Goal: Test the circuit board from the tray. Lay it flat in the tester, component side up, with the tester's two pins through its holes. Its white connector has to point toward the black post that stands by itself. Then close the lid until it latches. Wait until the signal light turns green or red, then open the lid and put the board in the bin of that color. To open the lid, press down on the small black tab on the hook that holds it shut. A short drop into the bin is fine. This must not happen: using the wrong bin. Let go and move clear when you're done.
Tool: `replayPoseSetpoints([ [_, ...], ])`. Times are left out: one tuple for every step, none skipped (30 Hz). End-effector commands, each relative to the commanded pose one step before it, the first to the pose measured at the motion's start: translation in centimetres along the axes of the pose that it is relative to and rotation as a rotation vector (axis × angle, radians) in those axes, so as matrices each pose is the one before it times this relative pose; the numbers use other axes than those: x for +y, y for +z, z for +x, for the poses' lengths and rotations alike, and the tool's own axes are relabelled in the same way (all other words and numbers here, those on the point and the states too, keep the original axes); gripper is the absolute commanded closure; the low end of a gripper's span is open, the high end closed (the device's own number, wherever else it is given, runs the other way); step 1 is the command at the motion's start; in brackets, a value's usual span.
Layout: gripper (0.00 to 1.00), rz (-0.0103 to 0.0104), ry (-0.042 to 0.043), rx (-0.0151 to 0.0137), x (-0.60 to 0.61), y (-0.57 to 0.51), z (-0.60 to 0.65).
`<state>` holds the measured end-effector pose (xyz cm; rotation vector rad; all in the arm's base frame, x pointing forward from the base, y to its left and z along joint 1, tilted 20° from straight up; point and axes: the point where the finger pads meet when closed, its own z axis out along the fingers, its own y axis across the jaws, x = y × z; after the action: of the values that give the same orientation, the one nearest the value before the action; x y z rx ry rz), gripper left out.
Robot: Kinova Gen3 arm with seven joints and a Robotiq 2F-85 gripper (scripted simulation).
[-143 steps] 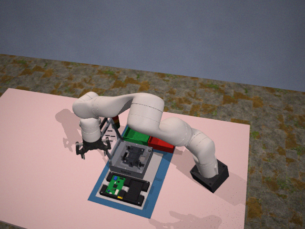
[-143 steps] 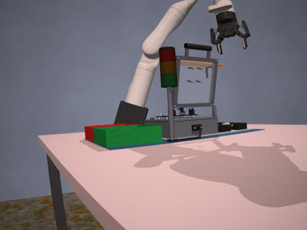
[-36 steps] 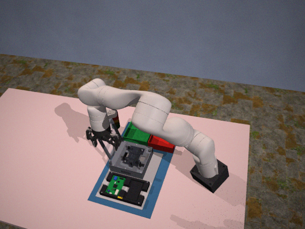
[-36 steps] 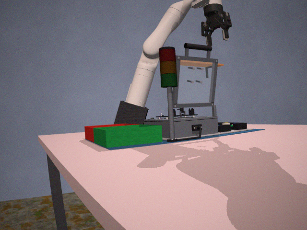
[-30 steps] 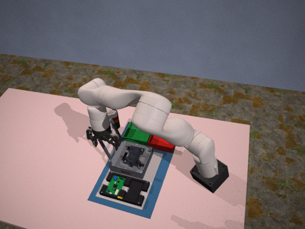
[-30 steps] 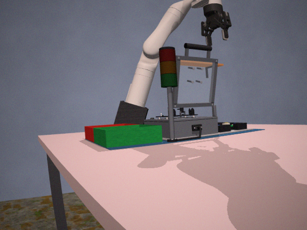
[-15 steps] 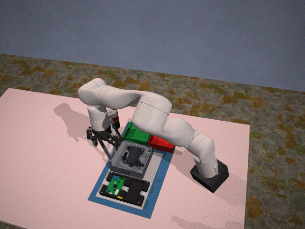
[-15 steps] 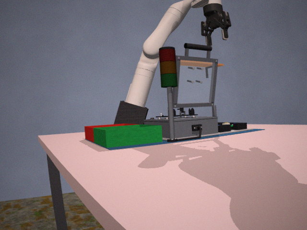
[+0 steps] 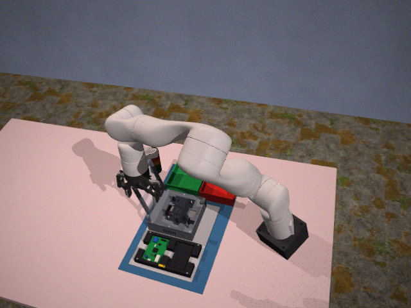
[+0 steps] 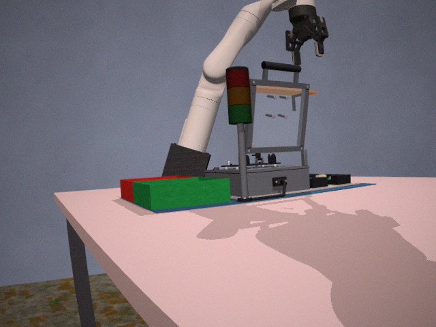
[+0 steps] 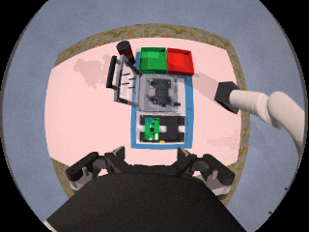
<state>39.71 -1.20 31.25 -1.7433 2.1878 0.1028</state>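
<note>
The open fingers (image 9: 142, 195) (image 10: 306, 58) point downward, empty.

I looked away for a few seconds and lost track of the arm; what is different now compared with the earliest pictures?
The open gripper has moved toward the signal light and turned. Nothing was grasped or let go. The circuit board, raised lid and both bins stayed put.
</note>
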Motion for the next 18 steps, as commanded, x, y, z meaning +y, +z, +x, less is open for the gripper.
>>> replayPoseSetpoints([
  [0.0, -0.00051, 0.00306, 0.00178, -0.028, -0.141, 0.012],
  [0.0, 0.00003, -0.00003, 0.00001, -0.003, -0.001, 0.002],
  [0.0, 0.00007, -0.00006, 0.00003, -0.008, -0.002, 0.006],
  [0.0, 0.00012, -0.00011, 0.00005, -0.013, -0.004, 0.01],
  [0.0, 0.00016, -0.00015, 0.00006, -0.018, -0.005, 0.014],
  [0.0, 0.00015, -0.00014, 0.00006, -0.021, -0.005, 0.019],
  [0.0, 0.0001, -0.00009, 0.00004, -0.02, -0.003, 0.023],
  [0.0, 0.00004, -0.00004, 0.00002, -0.019, -0.001, 0.027],
  [0.0, 0.00002, -0.00002, 0.00001, -0.018, -0.001, 0.028],
  [0.0, 0.0, 0.0, 0.0, -0.017, 0.0, 0.028],
  [0.0, -0.00002, 0.00002, -0.00001, -0.015, 0.001, 0.027],
  [0.0, -0.00004, 0.00004, -0.00002, -0.013, 0.001, 0.025],
  [0.0, -0.00006, 0.00005, -0.00002, -0.01, 0.002, 0.021],
  [0.0, -0.00007, 0.00007, -0.00003, -0.006, 0.002, 0.017],
  [0.0, 0.0, 0.0, 0.0, 0.0, 0.0, 0.0],
  [0.0, 0.0, 0.0, 0.0, 0.0, 0.0, 0.0],
  [0.0, -0.00031, 0.00029, -0.00012, 0.01, 0.01, 0.014],
  [0.0, 0.00003, -0.00003, 0.00001, -0.006, -0.001, 0.006],
])
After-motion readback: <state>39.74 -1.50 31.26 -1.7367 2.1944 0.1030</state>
